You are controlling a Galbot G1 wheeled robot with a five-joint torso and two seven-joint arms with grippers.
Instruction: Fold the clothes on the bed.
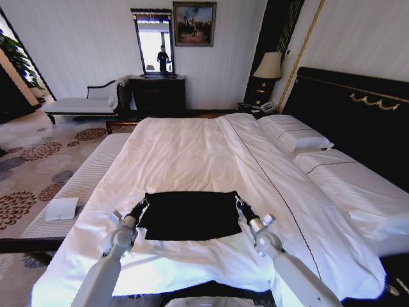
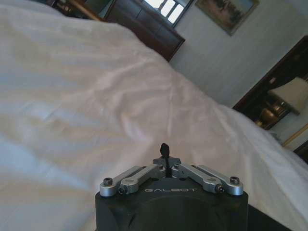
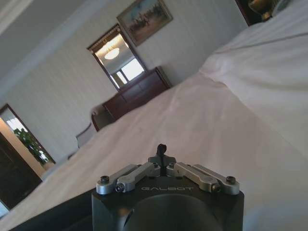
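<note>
The clothes (image 1: pixel 188 215), a black T-shirt, lie as a flat dark rectangle on the near part of the bed (image 1: pixel 192 153), which has white sheets. My left gripper (image 1: pixel 142 206) is at the shirt's far left corner and my right gripper (image 1: pixel 238 202) at its far right corner. In the left wrist view the left gripper (image 2: pixel 165 149) has its fingers pressed together into one dark tip over the white sheet. The right gripper (image 3: pixel 161 149) looks the same in the right wrist view. Black cloth (image 3: pixel 48 216) shows beside the right wrist body.
White pillows (image 1: pixel 297 135) lie against the black headboard (image 1: pixel 358 115) on the right. A striped bench (image 1: pixel 83 179) with a white box (image 1: pixel 61 208) runs along the bed's left side. A dark dresser (image 1: pixel 157 94), a chaise (image 1: pixel 80 104) and a lamp (image 1: pixel 268 66) stand by the far wall.
</note>
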